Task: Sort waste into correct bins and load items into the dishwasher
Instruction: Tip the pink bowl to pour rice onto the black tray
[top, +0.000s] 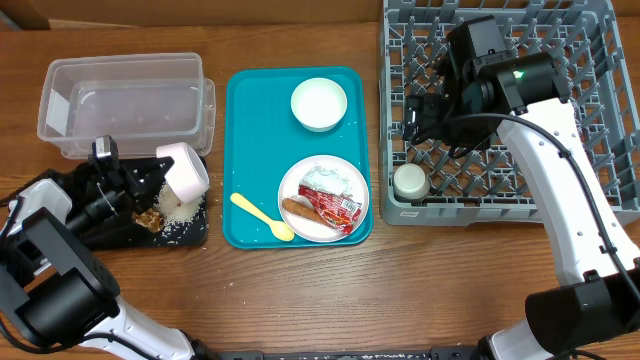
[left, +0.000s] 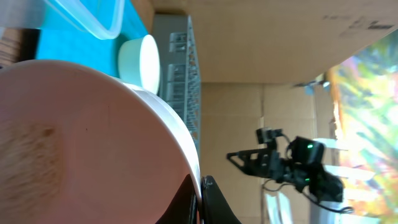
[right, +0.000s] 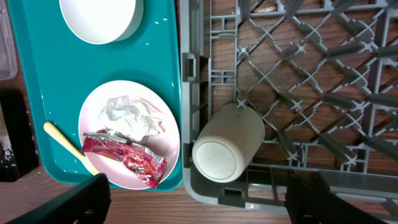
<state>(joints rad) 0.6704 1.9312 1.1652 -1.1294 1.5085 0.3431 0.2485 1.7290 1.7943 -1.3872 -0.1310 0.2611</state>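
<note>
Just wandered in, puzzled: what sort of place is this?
Probably a test bench staged as kitchen clean-up, not a real kitchen: grey dish rack, teal tray of leftovers, cardboard walls.

Legible text: none you can read with certainty.
Red-and-white wrapper (right: 124, 158) on the plate: it carries printed markings, too small for you to make out.
Cardboard panel (left: 367, 25), left wrist view: it carries faint dark print, too blurred for you to read.

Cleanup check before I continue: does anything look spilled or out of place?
A few white specks, likely stray rice, dot the teal tray. The rice pile in the black tray sits under the left claw's tipped bowl, so looks deliberate.
</note>
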